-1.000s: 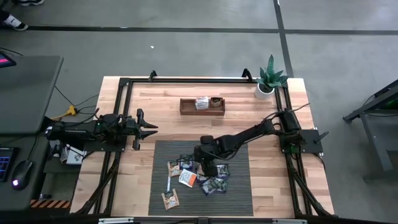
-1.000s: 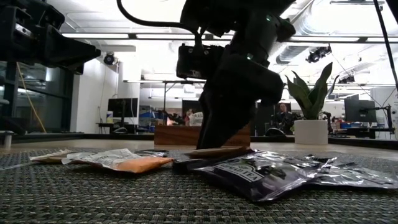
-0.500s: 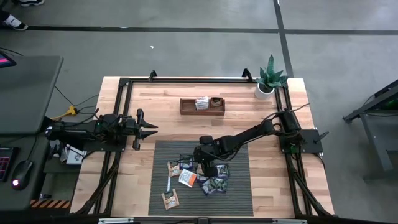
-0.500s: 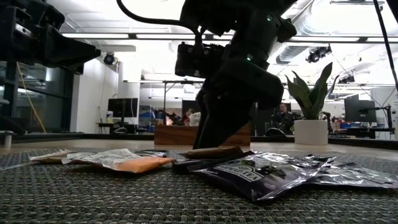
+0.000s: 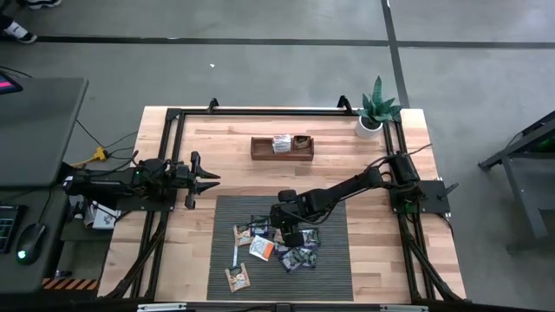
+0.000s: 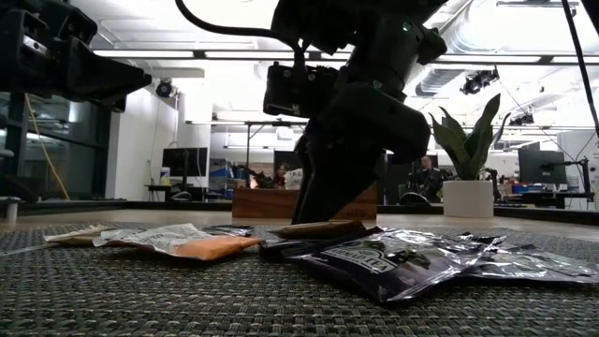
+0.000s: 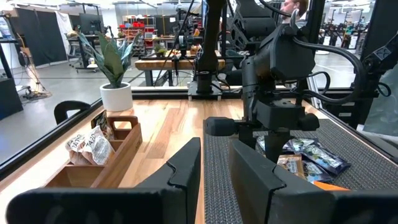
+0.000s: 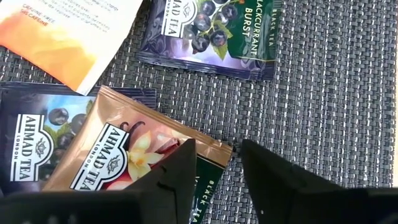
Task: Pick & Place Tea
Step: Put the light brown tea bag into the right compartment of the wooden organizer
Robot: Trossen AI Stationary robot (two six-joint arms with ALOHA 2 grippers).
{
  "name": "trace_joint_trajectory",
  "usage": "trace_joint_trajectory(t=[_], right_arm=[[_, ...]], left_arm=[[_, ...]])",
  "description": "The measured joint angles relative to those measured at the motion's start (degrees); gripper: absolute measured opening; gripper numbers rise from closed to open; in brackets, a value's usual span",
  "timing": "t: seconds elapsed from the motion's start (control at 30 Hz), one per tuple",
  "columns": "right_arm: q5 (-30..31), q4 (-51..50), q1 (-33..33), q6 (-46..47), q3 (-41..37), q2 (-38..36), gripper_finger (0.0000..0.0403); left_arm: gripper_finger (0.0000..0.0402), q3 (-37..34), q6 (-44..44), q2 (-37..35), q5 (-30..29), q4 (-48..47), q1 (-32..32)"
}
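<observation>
The right end effector (image 8: pixel 214 171) is reaching down into the tea sachets (image 5: pixel 276 244) piled on the grey mat (image 5: pixel 334 260), its fingers parted astride the corner of a tan vanilla sachet (image 8: pixel 134 155), not yet clenched. Next it needs to pinch and lift. That sachet is lying flat, glossy, overlapping dark blackcurrant ones.

floor (image 5: pixel 260 69): grey concrete w/ dark lines | desk (image 5: pixel 39 130) beside table, mouse (image 5: pixel 33 236) | ceiling lights (image 6: pixel 234 53), open-plan lab | monitors (image 6: pixel 182 161) at back
</observation>
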Motion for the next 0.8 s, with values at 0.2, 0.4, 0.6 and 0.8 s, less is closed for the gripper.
trace_joint_trajectory(t=[0.2, 0.4, 0.6, 0.8], right_arm=[[-0.07, -0.05, 0.0, -0.11, -0.02, 0.04, 0.0109], [0.02, -0.07, -0.02, -0.28, -0.04, 0.04, 0.0072], [0.33, -0.08, -0.04, -0.8, -0.04, 0.04, 0.0014], [-0.32, -0.02, -0.09, -1.36, -0.04, 0.04, 0.0003]], left_arm=[[0.0082, -0.01, -0.01, -0.02, 0.0, 0.0, 0.01], [0.0082, -0.01, 0.0, -0.01, 0.01, 0.0, 0.01], [0.0082, -0.01, -0.01, 0.0, 0.0, 0.0, 0.01], [0.0082, 0.0, 0.01, -0.01, 0.0, 0.0, 0.0]])
